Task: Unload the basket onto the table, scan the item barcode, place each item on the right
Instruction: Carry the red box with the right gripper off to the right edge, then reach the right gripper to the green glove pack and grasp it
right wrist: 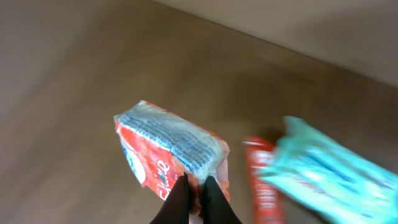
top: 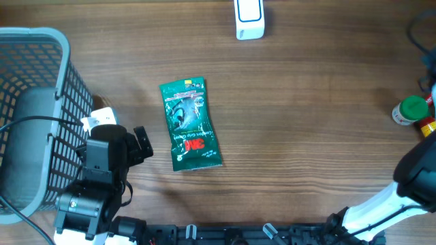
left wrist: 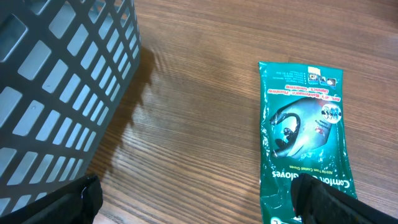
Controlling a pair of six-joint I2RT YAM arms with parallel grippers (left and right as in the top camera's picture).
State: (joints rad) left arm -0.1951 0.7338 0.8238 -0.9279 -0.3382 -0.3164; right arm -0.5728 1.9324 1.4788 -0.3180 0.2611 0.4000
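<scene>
A green glove packet (top: pixel 190 126) lies flat on the wooden table, also seen in the left wrist view (left wrist: pixel 305 124). My left gripper (top: pixel 121 134) stands wide open between it and the basket; in its own view (left wrist: pixel 199 208) the right finger overlaps the packet's near corner and nothing sits between the jaws. My right gripper (right wrist: pixel 198 186) is shut on the edge of a red and white packet (right wrist: pixel 168 149), held above the table. The white scanner (top: pixel 248 18) stands at the far edge.
A grey mesh basket (top: pixel 65 61) fills the left side, close to my left arm. A green-capped bottle (top: pixel 411 110) stands at the right edge. A teal packet (right wrist: pixel 329 168) and a red item (right wrist: pixel 264 180) lie blurred below my right gripper.
</scene>
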